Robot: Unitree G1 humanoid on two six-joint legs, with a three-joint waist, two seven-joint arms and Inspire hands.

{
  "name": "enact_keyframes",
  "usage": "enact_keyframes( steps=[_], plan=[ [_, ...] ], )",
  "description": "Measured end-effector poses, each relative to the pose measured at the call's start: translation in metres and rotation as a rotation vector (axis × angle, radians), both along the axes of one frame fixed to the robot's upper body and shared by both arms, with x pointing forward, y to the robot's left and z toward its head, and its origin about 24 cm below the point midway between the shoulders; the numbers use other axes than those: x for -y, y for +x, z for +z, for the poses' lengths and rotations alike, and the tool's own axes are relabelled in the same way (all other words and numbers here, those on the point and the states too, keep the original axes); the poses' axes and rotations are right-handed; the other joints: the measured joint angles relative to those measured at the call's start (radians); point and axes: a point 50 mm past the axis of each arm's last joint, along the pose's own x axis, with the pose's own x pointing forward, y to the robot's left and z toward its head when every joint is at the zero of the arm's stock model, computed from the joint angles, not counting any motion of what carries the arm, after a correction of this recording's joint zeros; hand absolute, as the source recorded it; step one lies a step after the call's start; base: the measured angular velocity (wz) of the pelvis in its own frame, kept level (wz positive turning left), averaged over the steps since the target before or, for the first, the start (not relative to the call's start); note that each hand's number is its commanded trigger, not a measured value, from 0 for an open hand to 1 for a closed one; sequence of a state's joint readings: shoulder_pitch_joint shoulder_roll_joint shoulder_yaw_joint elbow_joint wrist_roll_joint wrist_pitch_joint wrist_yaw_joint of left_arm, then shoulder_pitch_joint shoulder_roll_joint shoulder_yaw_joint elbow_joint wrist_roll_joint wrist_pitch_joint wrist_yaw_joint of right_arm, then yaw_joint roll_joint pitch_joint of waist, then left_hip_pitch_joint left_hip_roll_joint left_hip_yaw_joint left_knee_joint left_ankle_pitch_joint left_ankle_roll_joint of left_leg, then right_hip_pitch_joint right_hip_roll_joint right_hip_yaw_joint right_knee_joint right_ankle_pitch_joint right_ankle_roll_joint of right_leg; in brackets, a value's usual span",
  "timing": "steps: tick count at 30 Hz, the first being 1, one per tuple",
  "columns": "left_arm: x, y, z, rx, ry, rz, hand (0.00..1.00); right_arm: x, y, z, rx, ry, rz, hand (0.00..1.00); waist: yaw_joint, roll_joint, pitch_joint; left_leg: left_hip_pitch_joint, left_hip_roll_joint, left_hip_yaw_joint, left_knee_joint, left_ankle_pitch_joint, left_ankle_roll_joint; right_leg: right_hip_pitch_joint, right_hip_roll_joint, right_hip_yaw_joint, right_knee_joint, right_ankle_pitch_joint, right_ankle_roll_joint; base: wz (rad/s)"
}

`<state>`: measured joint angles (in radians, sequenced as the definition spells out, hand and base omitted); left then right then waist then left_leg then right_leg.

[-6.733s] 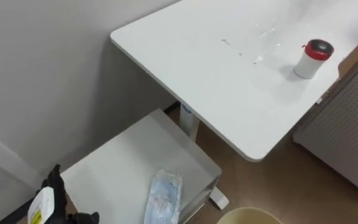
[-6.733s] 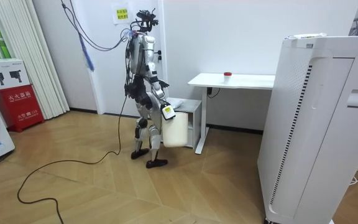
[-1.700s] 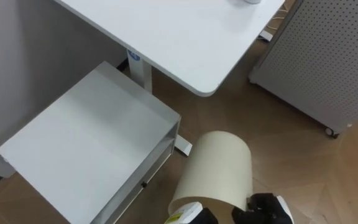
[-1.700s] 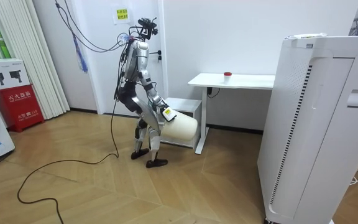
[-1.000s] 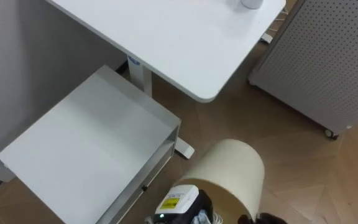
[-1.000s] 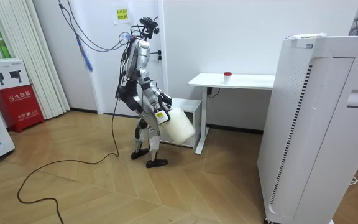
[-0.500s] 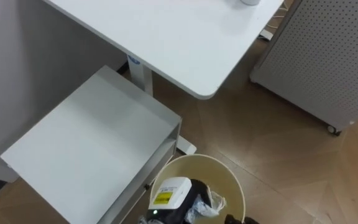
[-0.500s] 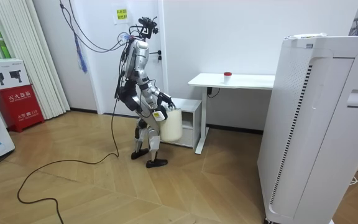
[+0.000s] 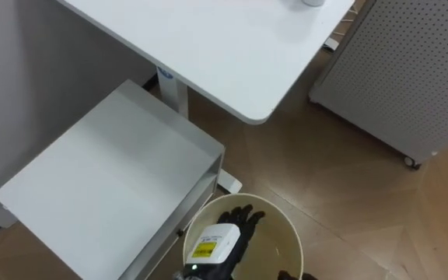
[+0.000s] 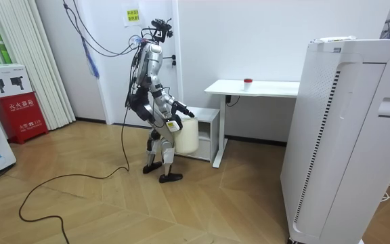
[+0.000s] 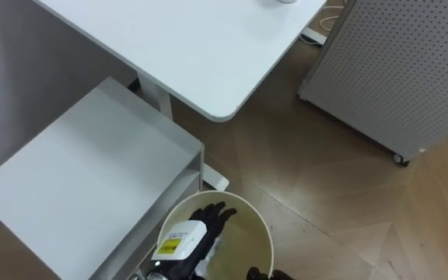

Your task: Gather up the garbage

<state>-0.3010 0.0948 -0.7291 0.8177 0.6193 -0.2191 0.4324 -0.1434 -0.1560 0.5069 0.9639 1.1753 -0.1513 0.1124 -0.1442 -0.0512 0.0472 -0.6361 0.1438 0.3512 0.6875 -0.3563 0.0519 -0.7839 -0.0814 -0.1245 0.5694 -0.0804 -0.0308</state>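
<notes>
Now the left hand (image 9: 234,227) is held inside the cream bin (image 9: 277,233), fingers spread.
Garbage cannot be made out within; the bin is seen just beside the low white cabinet (image 9: 107,179).

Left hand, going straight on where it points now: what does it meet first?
Likely the cream bin's far inner wall; the left hand lies inside its mouth, fingers straight. Depth is unclear.

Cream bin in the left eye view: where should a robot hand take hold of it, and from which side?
Probably the thin rim on its right side, from above. The bin stands upright, mouth up, so the rim is the pinchable edge. Bare floor lies on that side; the white cabinet crowds the left, where the left robot hand hangs open at the mouth.
</notes>
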Motion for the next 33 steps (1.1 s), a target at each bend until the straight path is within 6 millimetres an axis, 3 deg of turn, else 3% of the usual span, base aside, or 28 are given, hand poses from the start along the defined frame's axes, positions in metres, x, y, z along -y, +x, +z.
enact_keyframes(
  steps=[5, 10, 15, 18, 24, 26, 28, 33],
  plan=[
    [-0.003, 0.002, 0.001, 0.006, 0.011, -0.002, 0.0, 0.001, 0.0, -0.001, -0.008, 0.016, -0.023, 1.0, -0.002, 0.002, 0.001, 0.009, 0.0, -0.002, -0.002, 0.0, 0.0, 0.01, -0.004, -0.003, -0.003, 0.0, 0.0, 0.0],
    [-0.01, -0.001, -0.004, -0.006, 0.037, -0.001, 0.0, 0.009, -0.01, -0.007, -0.05, 0.0, -0.051, 1.0, -0.001, 0.013, 0.008, 0.095, -0.001, -0.001, -0.052, 0.003, -0.003, 0.103, 0.002, -0.013, -0.056, 0.003, 0.005, 0.0],
    [-0.018, 0.002, -0.002, 0.006, 0.046, 0.018, 0.0, 0.02, -0.018, -0.01, -0.063, -0.016, -0.067, 1.0, 0.001, 0.023, 0.0066, 0.175, -0.002, 0.003, -0.099, 0.005, -0.007, 0.183, 0.012, -0.015, -0.094, 0.006, 0.013, -0.02],
    [-0.027, 0.006, 0.003, 0.03, 0.034, 0.048, 0.0, 0.027, -0.02, -0.011, -0.067, -0.025, -0.074, 1.0, 0.007, 0.024, 0.0058, 0.225, -0.012, 0.004, -0.13, 0.008, -0.012, 0.22, 0.011, -0.027, -0.105, 0.003, 0.014, -0.05],
    [-0.026, 0.01, 0.027, 0.129, -0.054, 0.057, 0.0, 0.035, -0.019, -0.009, -0.055, -0.053, -0.075, 1.0, 0.013, 0.03, 0.0034, 0.338, -0.021, 0.007, -0.184, 0.011, -0.019, 0.323, 0.01, -0.046, -0.124, -0.015, 0.017, 0.01],
    [-0.026, 0.012, 0.037, 0.176, -0.078, 0.051, 0.0, 0.035, -0.018, -0.009, -0.05, -0.062, -0.059, 1.0, 0.014, 0.033, 0.0015, 0.37, -0.022, 0.004, -0.204, 0.015, -0.025, 0.358, 0.014, -0.051, -0.145, -0.017, 0.016, 0.02],
    [-0.032, 0.009, 0.047, 0.218, -0.117, 0.083, 0.0, 0.037, -0.021, -0.008, -0.045, -0.068, -0.057, 1.0, 0.014, 0.038, -0.007, 0.421, -0.021, 0.001, -0.227, 0.02, -0.033, 0.405, 0.016, -0.056, -0.159, -0.023, 0.014, 0.03],
    [-0.043, 0.001, 0.069, 0.325, -0.193, 0.137, 0.0, 0.041, -0.023, -0.007, -0.034, -0.103, -0.029, 1.0, 0.023, 0.035, -0.0185, 0.511, -0.027, -0.006, -0.25, 0.028, -0.047, 0.48, 0.04, -0.039, -0.188, -0.034, 0.01, -0.14]
  ],
)
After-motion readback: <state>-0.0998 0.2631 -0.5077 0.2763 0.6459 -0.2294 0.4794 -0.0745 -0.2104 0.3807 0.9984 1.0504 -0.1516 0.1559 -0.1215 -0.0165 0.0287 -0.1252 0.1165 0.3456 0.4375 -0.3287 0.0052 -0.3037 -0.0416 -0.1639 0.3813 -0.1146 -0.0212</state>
